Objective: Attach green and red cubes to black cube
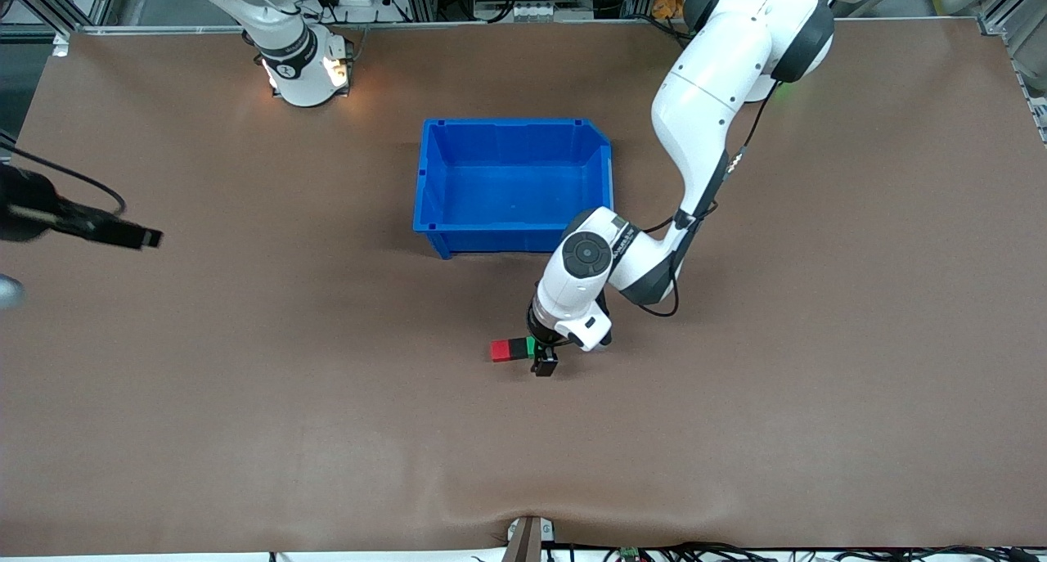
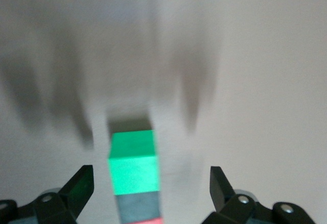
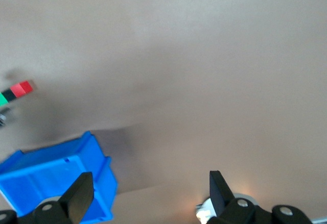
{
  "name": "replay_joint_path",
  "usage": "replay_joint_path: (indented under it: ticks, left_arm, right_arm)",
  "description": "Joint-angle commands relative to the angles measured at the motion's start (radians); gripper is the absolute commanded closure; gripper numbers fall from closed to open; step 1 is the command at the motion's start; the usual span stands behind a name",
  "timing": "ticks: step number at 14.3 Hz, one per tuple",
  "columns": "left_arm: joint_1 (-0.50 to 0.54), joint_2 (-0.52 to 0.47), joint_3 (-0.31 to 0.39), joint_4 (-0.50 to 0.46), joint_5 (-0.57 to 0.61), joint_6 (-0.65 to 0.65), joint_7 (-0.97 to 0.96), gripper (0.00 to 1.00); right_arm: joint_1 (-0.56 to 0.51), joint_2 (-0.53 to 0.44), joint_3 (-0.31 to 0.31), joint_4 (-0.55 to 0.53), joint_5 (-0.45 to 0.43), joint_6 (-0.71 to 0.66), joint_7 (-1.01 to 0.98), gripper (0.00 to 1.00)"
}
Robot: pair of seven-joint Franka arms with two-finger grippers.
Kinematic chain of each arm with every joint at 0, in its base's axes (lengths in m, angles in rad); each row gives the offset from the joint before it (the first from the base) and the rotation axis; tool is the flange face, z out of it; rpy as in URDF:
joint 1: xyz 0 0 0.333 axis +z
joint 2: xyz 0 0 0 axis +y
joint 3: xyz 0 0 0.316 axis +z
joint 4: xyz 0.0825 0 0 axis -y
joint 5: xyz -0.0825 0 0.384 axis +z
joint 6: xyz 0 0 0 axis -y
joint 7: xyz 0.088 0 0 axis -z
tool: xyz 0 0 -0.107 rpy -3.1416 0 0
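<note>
On the brown table (image 1: pixel 245 423) a blue bin (image 1: pixel 514 184) stands near the middle, and nearer to the front camera than the bin lie the three cubes in a touching row: the red cube (image 1: pixel 501 350) toward the right arm's end, the black cube (image 1: pixel 519 348) in the middle, and the green cube (image 1: pixel 531 347) toward the left arm's end. The left gripper (image 1: pixel 545 364) hangs low over the green end of the row, and in the front view the arm's wrist covers most of the green cube. The left wrist view shows what the front view hides: the fingers (image 2: pixel 77 189) stand wide apart with the green cube (image 2: pixel 133 163) between them and touching neither, the black cube (image 2: pixel 139 207) next in line and a sliver of the red cube (image 2: pixel 145 221) at the frame's edge. The right gripper (image 1: pixel 123 233) moves through the air over the right arm's end of the table, its fingers (image 3: pixel 76 197) spread wide and holding nothing; its wrist view takes in the bin (image 3: pixel 53 180) and, well apart from it, the cube row (image 3: pixel 15 91).
</note>
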Motion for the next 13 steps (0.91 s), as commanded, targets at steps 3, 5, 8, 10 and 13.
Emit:
replay_joint_path:
  ticks: [3,5,8,10,13]
  left_arm:
    - [0.108,-0.204,0.001,-0.023,0.059,-0.206,0.217,0.00]
    - [0.165,-0.281,-0.001,-0.031,0.062,-0.294,0.344,0.00]
    - [0.254,-0.437,-0.002,-0.104,0.053,-0.348,0.599,0.00]
    - [0.313,-0.543,-0.010,-0.172,0.037,-0.400,0.775,0.00]
    - [0.388,-0.677,-0.010,-0.255,0.023,-0.496,1.024,0.00]
  right_arm:
    - [-0.009,-0.237,0.024,-0.259,-0.048,0.059,-0.071,0.00]
    - [-0.009,-0.399,0.027,-0.486,-0.062,0.198,-0.073,0.00]
    - [-0.009,-0.518,0.027,-0.667,-0.066,0.313,-0.079,0.00]
    - [-0.009,-0.515,0.027,-0.653,-0.073,0.303,-0.117,0.00]
    - [-0.017,-0.489,0.023,-0.581,-0.077,0.303,-0.148,0.00]
